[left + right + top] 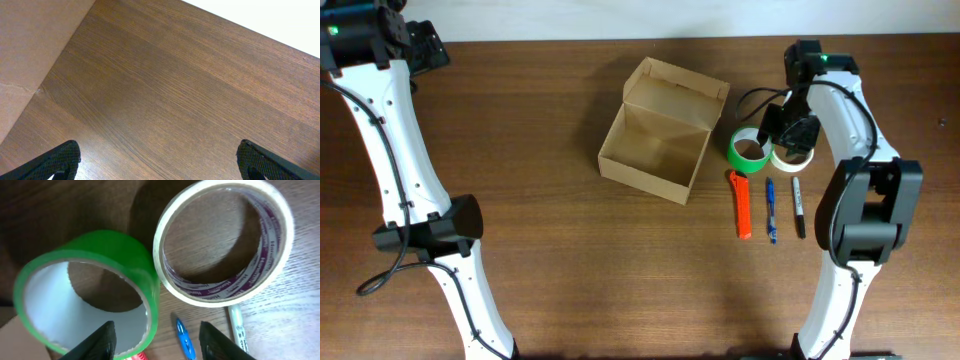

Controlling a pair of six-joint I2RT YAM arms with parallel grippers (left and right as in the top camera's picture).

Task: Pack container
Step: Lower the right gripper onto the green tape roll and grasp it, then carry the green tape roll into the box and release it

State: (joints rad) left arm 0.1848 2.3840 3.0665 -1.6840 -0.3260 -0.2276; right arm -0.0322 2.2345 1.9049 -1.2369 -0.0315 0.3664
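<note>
One plain tan cardboard container (658, 152), flap upright; left gripper (159, 161) and right gripper (157, 335) spread apart.

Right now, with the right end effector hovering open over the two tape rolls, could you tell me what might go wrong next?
1. The green tape roll and the white tape roll appear to sit right against each other, so the right end effector closing on one roll's wall may drag or tip the other.
2. The tips of the blue pen and the marker lie just beside the rolls; a descending finger could strike and scatter them.
</note>
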